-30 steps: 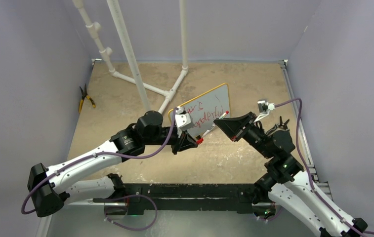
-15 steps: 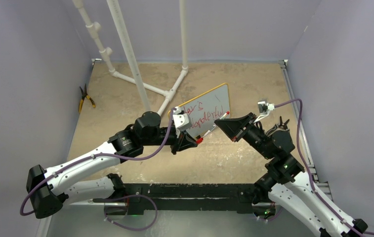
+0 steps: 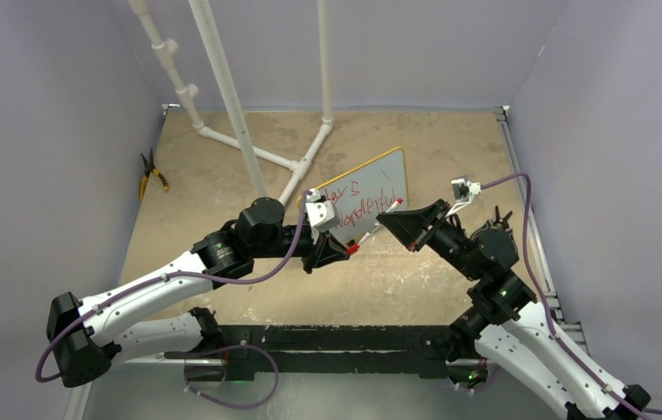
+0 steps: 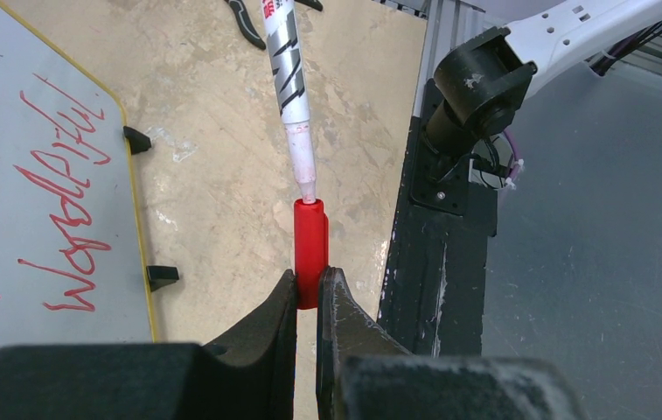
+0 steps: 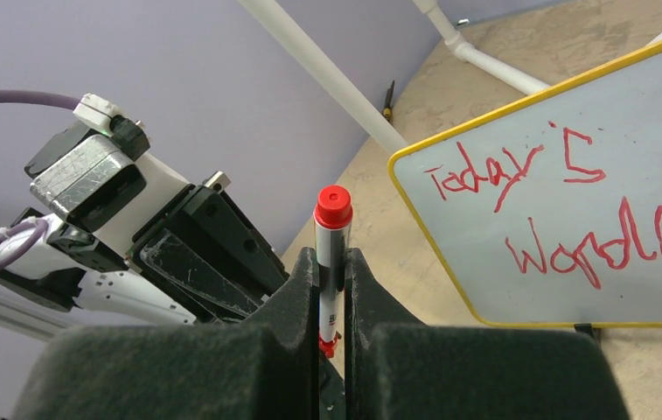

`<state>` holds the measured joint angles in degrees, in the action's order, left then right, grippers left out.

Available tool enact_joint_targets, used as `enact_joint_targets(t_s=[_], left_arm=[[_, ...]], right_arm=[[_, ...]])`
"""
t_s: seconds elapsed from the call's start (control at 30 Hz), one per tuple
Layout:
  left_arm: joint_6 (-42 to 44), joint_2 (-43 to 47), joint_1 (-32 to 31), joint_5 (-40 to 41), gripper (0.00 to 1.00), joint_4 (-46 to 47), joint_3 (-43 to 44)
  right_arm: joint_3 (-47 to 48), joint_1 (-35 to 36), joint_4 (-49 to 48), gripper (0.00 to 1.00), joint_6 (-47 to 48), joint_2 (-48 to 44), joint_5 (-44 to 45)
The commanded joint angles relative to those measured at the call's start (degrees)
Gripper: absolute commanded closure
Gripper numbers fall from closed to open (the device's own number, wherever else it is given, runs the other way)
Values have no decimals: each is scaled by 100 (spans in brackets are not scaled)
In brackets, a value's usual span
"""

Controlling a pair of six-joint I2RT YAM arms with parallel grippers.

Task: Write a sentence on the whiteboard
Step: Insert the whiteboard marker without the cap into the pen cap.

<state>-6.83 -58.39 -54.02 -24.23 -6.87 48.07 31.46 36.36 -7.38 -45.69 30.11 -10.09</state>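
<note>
The whiteboard [image 3: 371,188] stands tilted on the table, yellow-framed. The sentence [image 3: 364,203] is on it in red, in two lines. It reads "Today's" over "Wonde..." in the right wrist view [image 5: 563,210], and "Wonderful" shows in the left wrist view [image 4: 65,219]. My left gripper [image 3: 343,252] is shut on a red marker cap [image 4: 310,254], just in front of the board. My right gripper [image 3: 388,219] is shut on the marker [image 5: 331,262], whose red end [image 5: 333,206] points up. The marker's tip [image 4: 307,188] sits at the cap's open mouth.
A white PVC pipe frame [image 3: 248,131] stands behind the board. Yellow-handled pliers [image 3: 153,173] lie at the far left of the table. Dark plier handles [image 4: 244,17] show at the top of the left wrist view. The black base rail [image 3: 327,346] runs along the near edge.
My right gripper has edged left with the marker, closing its tip on the cap. My left gripper shifted slightly, then held still. The board has not moved.
</note>
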Motion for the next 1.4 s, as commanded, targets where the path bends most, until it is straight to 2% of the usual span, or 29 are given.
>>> enact_joint_targets(t_s=[0.0,0.57,0.77,1.37], left_arm=[[55,30,5,29,100,274,0],[-119,64,5,458,100,599,197],[-321,-7,5,426,100,1161,266],[-344,-269,14,419,100,1410,624]], right_arm=[[82,5,-266,100,69,37,-150],[-324,7,-783,100,-156,268,-585],[-506,7,-978,100,-256,302,-651],[-551,7,-762,100,-170,429,-693]])
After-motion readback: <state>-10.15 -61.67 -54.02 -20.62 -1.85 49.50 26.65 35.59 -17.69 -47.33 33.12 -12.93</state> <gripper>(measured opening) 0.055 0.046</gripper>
